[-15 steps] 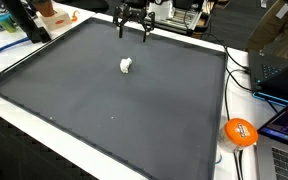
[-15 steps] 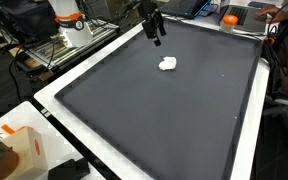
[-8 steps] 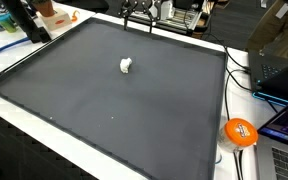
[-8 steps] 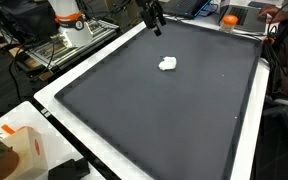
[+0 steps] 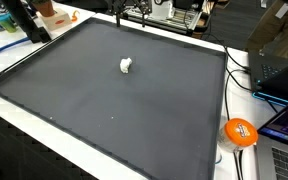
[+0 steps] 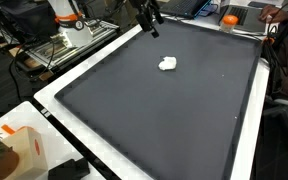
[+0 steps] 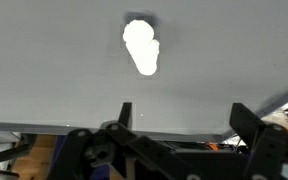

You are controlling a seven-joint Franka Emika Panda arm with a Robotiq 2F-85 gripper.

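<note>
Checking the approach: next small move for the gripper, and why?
Probably bring the gripper over the white lump. Its jaws stand open and empty, raised near the edge of the mat, while the lump lies apart from it, alone.

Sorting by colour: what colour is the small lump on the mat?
White lump; clearest in wrist view.
</note>
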